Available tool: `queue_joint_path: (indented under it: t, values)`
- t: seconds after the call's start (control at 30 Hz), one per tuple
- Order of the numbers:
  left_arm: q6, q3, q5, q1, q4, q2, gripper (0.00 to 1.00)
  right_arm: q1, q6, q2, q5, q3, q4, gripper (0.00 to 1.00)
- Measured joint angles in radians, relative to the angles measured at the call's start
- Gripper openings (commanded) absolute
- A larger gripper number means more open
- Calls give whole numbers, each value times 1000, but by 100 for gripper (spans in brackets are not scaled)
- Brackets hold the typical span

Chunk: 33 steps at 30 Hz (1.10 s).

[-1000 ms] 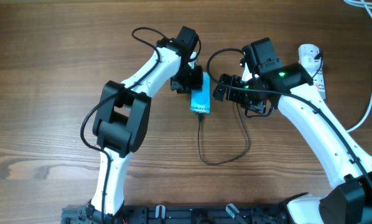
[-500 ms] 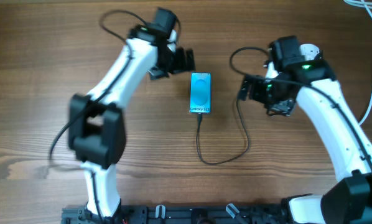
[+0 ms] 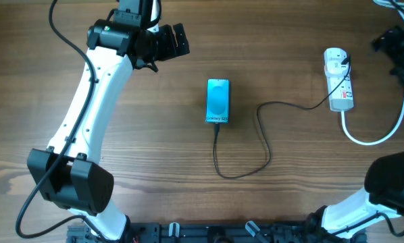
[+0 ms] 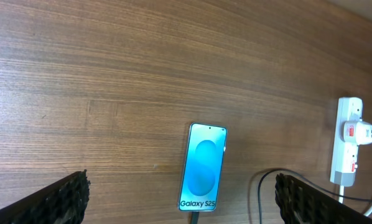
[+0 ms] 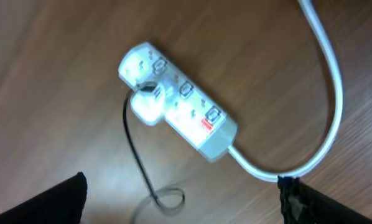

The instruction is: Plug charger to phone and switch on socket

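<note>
flat glossy phone [image 3: 217, 101], thin black looping charger [image 3: 215, 146], wood-grain table [image 3: 310, 192]

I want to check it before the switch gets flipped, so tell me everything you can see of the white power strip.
The white elongated plastic power strip lies flat on the brown wooden table, at its right side. It has a row of outlets. A white adapter sits in an outlet near one end, a thin black cable leaving it. A red-marked switch sits near the other end, where a thick white cable exits. Nothing grips it.
</note>
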Motion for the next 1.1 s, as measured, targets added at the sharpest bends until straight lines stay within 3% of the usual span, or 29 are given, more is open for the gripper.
queue_joint_path:
  t: [0.33, 0.57, 1.1]
  values:
    - [0, 0, -4, 0, 0, 0, 100, -17, 63, 26, 160, -344, 316, 100]
    - [0, 0, -4, 0, 0, 0, 100, -17, 78, 221, 161, -361, 368, 100]
    - [0, 0, -4, 0, -1, 0, 100, 11, 85, 291, 151, -361, 500, 100]
